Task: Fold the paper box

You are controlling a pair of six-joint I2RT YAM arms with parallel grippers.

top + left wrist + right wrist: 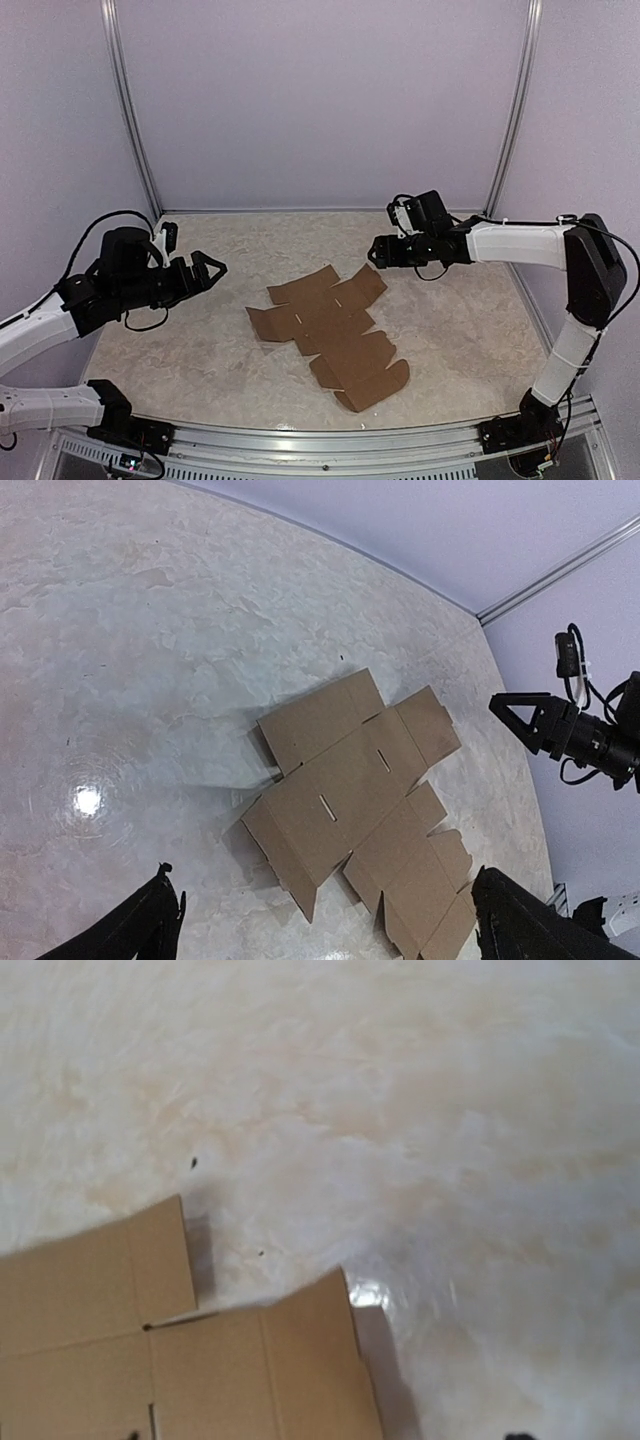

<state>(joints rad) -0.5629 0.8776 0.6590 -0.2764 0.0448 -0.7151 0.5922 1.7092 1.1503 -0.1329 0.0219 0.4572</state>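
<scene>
The paper box (335, 325) is a flat brown die-cut sheet with flaps and slots, lying in the middle of the table. It also shows in the left wrist view (360, 800) and, in part, in the right wrist view (200, 1370). My left gripper (212, 268) is open and empty, held above the table to the left of the sheet, its fingers wide apart in its own view (330, 920). My right gripper (377, 250) hovers above the sheet's far right flap and holds nothing. Only dark slivers of both fingertips show in its own view.
The marbled tabletop (200, 340) is walled by pale purple panels with metal corner posts (510, 110). A metal rail (330, 440) runs along the near edge. The right arm (600, 740) shows at the right of the left wrist view.
</scene>
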